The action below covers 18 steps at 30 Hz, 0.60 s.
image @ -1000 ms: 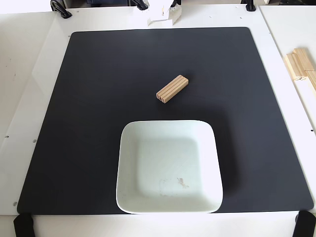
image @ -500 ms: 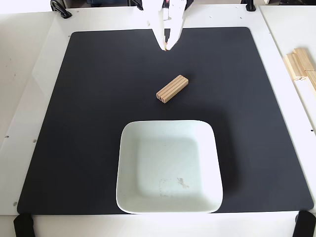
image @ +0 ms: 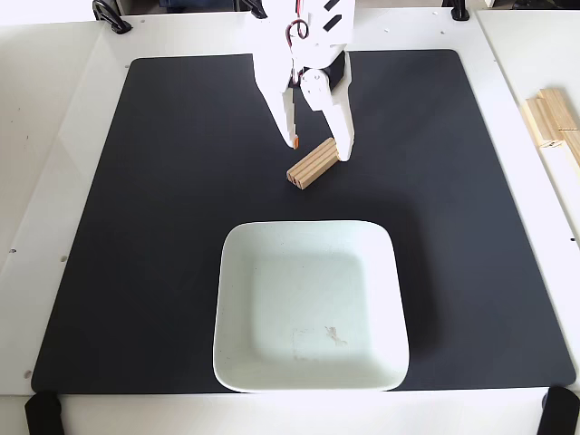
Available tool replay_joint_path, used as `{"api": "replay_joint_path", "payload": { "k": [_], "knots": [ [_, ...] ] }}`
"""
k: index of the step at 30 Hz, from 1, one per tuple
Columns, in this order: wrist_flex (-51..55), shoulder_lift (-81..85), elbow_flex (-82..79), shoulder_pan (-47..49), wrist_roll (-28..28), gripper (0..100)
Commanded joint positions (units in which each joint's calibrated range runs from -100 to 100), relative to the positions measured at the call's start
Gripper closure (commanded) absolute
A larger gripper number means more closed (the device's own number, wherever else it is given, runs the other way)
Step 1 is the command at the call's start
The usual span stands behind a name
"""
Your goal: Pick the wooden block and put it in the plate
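Note:
The wooden block (image: 311,167) lies at an angle on the black mat (image: 163,199), a short way above the plate in the fixed view. The plate (image: 310,306) is a large white square dish with rounded corners at the lower middle, with nothing in it. My white gripper (image: 319,149) reaches down from the top edge and stands open over the block's upper right end. One finger tip (image: 294,140) is left of the block, the other finger (image: 344,149) is at its right end. Whether they touch the block cannot be told.
Pale wooden slats (image: 553,122) lie on the white table at the right edge. The mat is framed by white table (image: 54,136) on all sides. Black clamps sit at the bottom corners (image: 41,415) and along the top edge.
The gripper has come down from the top edge toward the block and has opened from nearly closed. Block and plate have not moved.

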State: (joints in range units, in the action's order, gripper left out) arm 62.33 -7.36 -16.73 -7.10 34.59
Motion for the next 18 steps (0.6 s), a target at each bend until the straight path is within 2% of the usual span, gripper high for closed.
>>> {"api": "replay_joint_path", "payload": {
  "k": [1, 18],
  "knots": [
    [-1.6, -0.8, -0.7, -0.5, 0.0, 73],
    [-1.7, -5.9, -3.6, 1.1, -0.3, 73]
  ]
}}
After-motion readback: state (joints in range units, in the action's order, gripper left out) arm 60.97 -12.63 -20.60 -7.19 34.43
